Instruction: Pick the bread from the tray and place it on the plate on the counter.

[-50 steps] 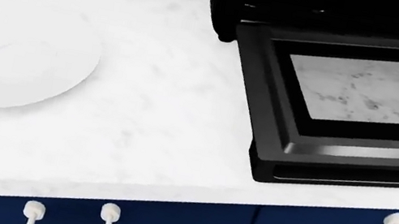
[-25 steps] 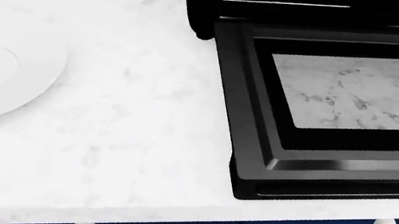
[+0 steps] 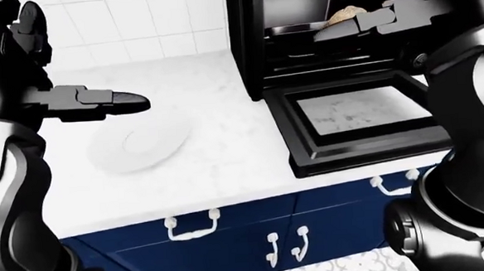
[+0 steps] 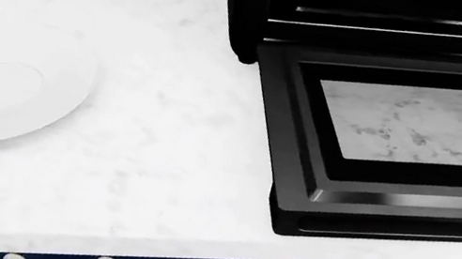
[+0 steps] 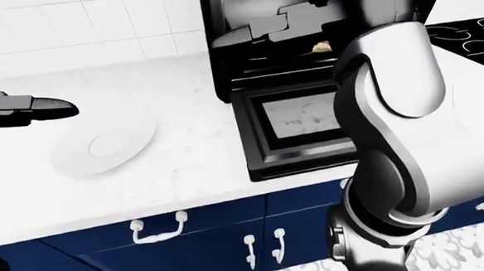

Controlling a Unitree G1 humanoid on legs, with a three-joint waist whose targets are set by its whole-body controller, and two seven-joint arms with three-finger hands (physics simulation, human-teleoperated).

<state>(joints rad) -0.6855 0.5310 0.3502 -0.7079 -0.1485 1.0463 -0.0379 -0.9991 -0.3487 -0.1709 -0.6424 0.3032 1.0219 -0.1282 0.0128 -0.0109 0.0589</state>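
The tan bread [image 3: 345,14] lies on the tray inside the black toaster oven [image 3: 287,40], whose door [image 3: 361,113] hangs open over the counter. My right hand [image 3: 340,28] hovers in front of the oven with its fingers stretched out well short of the bread, not closed round it. The white plate [image 3: 139,147] lies empty on the white counter, left of the oven; it also shows in the head view [image 4: 0,85]. My left hand [image 3: 128,104] hovers above the plate's upper left side, fingers straight and empty.
The open oven door [image 4: 412,133] juts out to the counter's near edge at the right of the head view. Blue cabinet drawers with white handles [image 3: 193,225] run below the counter. A tiled wall [image 3: 137,23] stands behind it.
The whole head picture shifted left, then back right and down, so the camera moved. Plate and oven keep their places relative to each other.
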